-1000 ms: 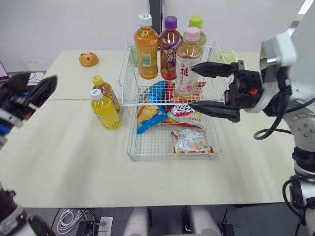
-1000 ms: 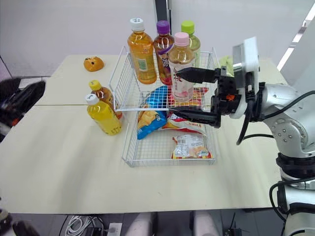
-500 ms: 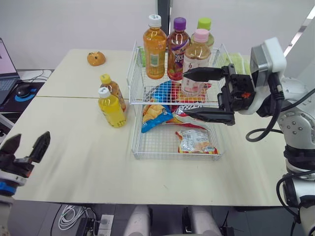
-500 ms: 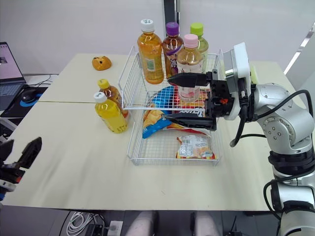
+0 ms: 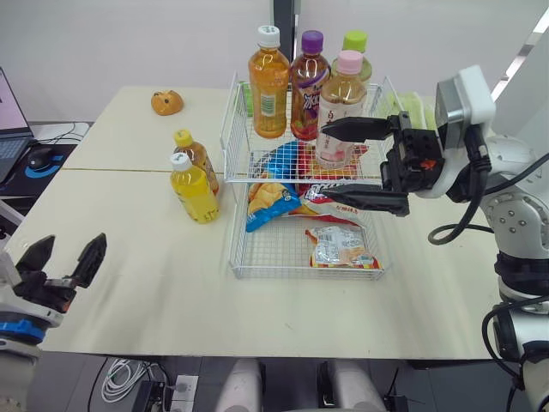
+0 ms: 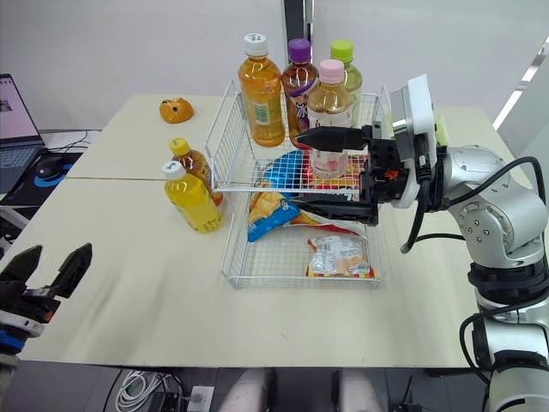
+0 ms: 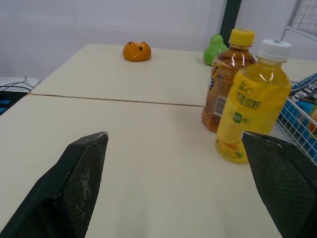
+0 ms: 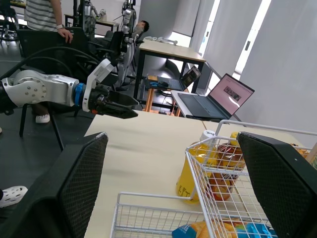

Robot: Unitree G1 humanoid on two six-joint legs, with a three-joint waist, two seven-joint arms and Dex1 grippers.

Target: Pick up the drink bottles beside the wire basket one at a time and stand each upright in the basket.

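Stage: between bottles, judging by four bottles upright in the raised back of the wire basket and two on the table just beside its left wall, yellow bottle in front, amber bottle close behind. Left gripper low at the table's near left corner, jaws apart, holding nothing, well apart from both. Right gripper over the basket by the pink-capped bottle, jaws wide apart, likewise holding nothing. Next, probably: reach in with the left, straddle the yellow bottle, close, lift over the wall.
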